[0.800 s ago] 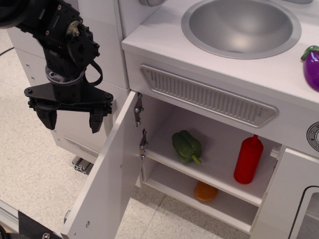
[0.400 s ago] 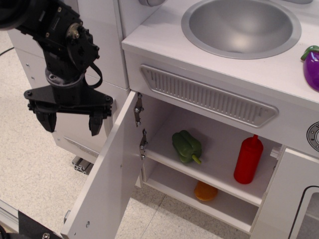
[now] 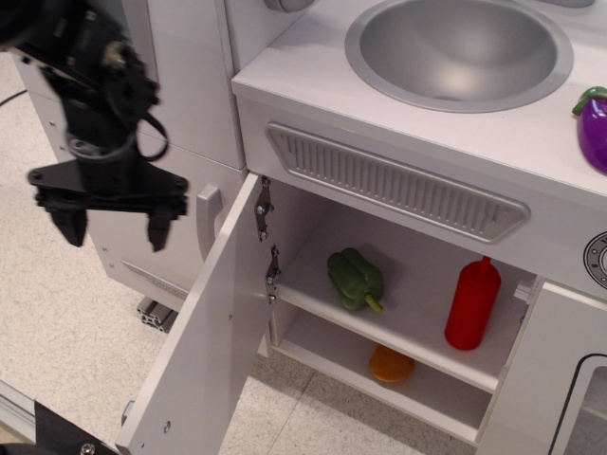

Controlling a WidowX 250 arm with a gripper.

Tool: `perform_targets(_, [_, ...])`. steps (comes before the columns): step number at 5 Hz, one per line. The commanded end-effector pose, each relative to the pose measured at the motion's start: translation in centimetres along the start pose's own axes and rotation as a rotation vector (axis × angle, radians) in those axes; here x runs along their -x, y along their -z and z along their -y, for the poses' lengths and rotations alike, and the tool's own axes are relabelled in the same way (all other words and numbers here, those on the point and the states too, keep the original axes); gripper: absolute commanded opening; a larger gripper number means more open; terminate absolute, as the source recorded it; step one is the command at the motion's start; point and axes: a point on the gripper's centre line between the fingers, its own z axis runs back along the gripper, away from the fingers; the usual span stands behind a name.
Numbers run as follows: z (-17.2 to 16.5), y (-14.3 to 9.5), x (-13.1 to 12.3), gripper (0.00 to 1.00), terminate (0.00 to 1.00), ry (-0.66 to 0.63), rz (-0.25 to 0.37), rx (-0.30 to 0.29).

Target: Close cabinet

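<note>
The white cabinet (image 3: 417, 275) under the sink stands open, with an inner shelf (image 3: 398, 332). Its wide white door (image 3: 204, 351) hangs on silver hinges (image 3: 265, 210) and swings out toward the lower left. A grey loop handle (image 3: 207, 220) shows beyond the door's top edge. My black gripper (image 3: 110, 229) hangs to the left of the door, beside the handle and apart from it. It is open and empty, fingers pointing down, and is blurred by motion.
On the shelf lie a green pepper (image 3: 356, 278) and a red bottle (image 3: 471, 303); an orange item (image 3: 391, 364) lies below. A steel sink (image 3: 460, 47) and a purple eggplant (image 3: 594, 118) are on top. A door with a dark-framed window (image 3: 560, 379) is at the right. White panels (image 3: 180, 85) stand behind the gripper.
My gripper has moved left, away from the door's edge, uncovering the grey handle. The door has not moved.
</note>
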Motion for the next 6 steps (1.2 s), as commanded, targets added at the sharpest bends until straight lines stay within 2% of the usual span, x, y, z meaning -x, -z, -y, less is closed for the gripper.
perform_targets(1, [1.3, 3.2, 1.2, 1.0, 0.0, 0.038, 0.034, -0.01])
perform_targets(2, [2.7, 3.9, 2.9, 1.0, 0.0, 0.074, 0.034, 0.0])
perform_targets(3, [4.3, 3.6, 4.5, 1.0, 0.0, 0.09, 0.031, 0.036])
perform_targets(4, [6.3, 2.3, 5.4, 1.0, 0.0, 0.083, 0.0, 0.083])
perform_targets(6, [12.0, -0.3, 5.6, 1.0, 0.0, 0.046, -0.033, 0.198])
